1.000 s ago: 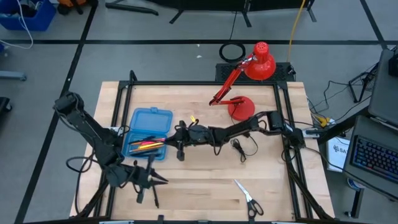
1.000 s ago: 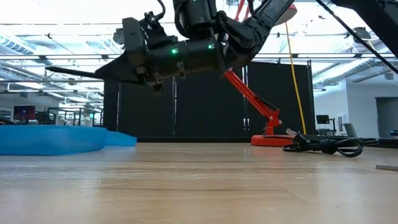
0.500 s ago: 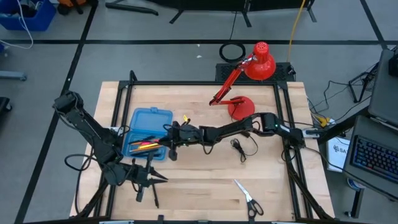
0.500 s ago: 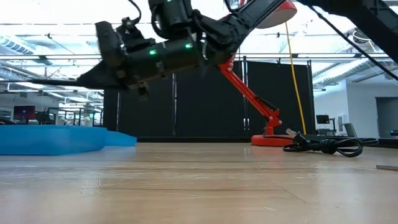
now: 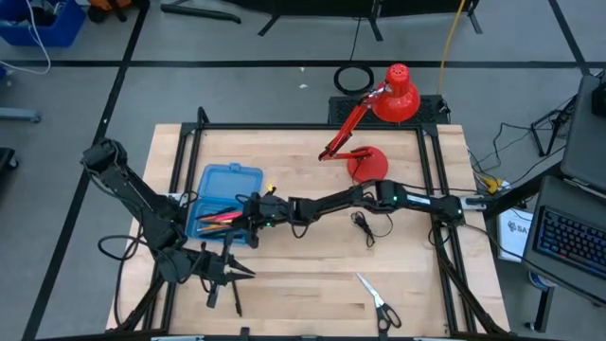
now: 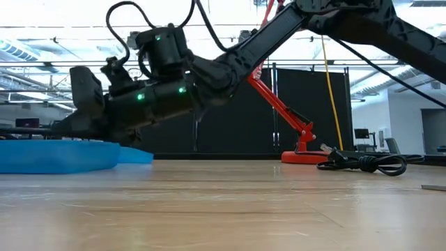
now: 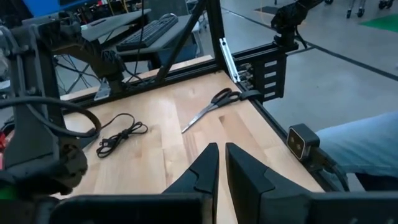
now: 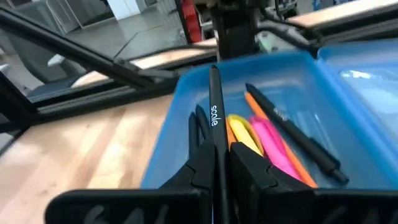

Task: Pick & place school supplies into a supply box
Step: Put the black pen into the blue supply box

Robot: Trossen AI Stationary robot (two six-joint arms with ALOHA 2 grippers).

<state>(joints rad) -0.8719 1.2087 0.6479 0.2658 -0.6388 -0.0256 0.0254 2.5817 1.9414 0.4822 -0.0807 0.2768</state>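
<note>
Right pincer (image 8: pixel 216 163) pinches black pen (image 8: pixel 215 118) over supply box (image 8: pixel 174 130)

the wooden table (image 5: pixel 303 284) carries a blue box (image 5: pixel 230 180) near its left edge, a red lamp (image 5: pixel 367 163) and black cable (image 5: pixel 365 224) toward the right, and scissors (image 5: pixel 379 301) near the front.

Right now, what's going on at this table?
The right gripper is shut on a black pen and reaches over the open blue supply box, which already holds orange, pink and yellow pens. The left gripper waits shut near the table's front-left edge, holding nothing. The scissors lie on the table outside the box, and a coiled black cable sits by the red lamp.
</note>
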